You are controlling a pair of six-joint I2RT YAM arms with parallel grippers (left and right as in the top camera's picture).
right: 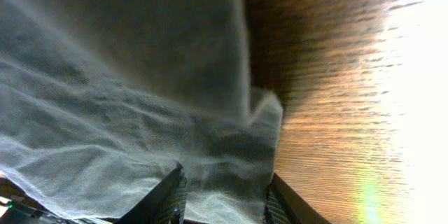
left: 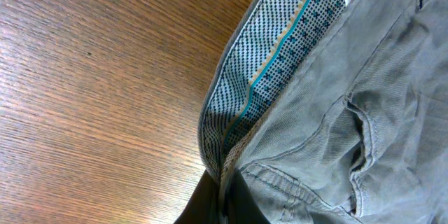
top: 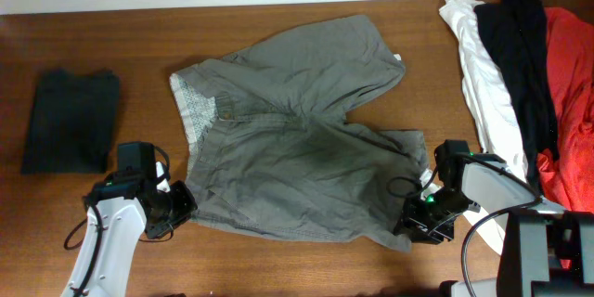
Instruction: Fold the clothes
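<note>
One claw grips the clothes (top: 297, 148), which lie spread out in the middle of the table (top: 278, 274). The left claw (top: 181, 206) is squeezed tight on the waistband corner. The right claw (top: 415, 221) is partly open, with bunched leg hem not yet pinched between its fingers (right: 171, 196).

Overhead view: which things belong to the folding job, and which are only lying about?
For the job:
grey-khaki garment

Lying about:
dark folded garment
white garment
black garment
red garment
</note>
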